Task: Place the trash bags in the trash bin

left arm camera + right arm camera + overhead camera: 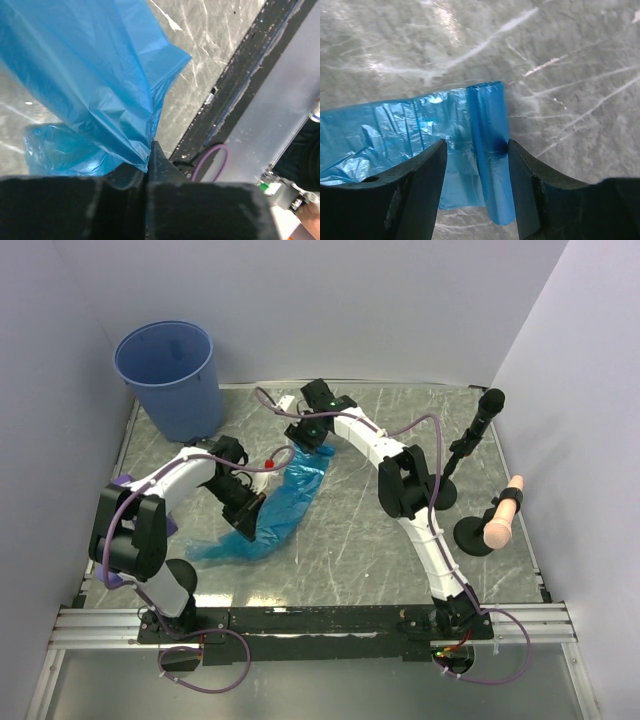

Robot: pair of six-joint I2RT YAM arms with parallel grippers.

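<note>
From the top view, the trash bag (290, 495) lies on the grey marbled table (350, 540), partly lifted by my left gripper. Its long axis slants from the far end under my right gripper (305, 440) to the crumpled near end by my left gripper (250, 518). The trash bin (165, 375) stands upright in the far left corner, well apart from the bag and up-left of both grippers, so I judge the left arm the nearer one for the carry. White walls close in on three sides, and two black stands (470, 455) sit along the right edge, clear of the path to the bin. The left wrist view shows that gripper's fingers (165, 172) pinched tight on the film at the bag's edge, with the sheet fanning away from them and the table's near rail off to one side. In the right wrist view, the fingers (422, 185) stand apart, astride a folded strip (490, 150) at the bag's end. That strip runs lengthwise out between them, its right edge seems to touch the right finger, and nothing is clamped yet. The film looks thin and slippery, so I expect it to sag once lifted. The bin's rim is wide enough to forgive that.
</note>
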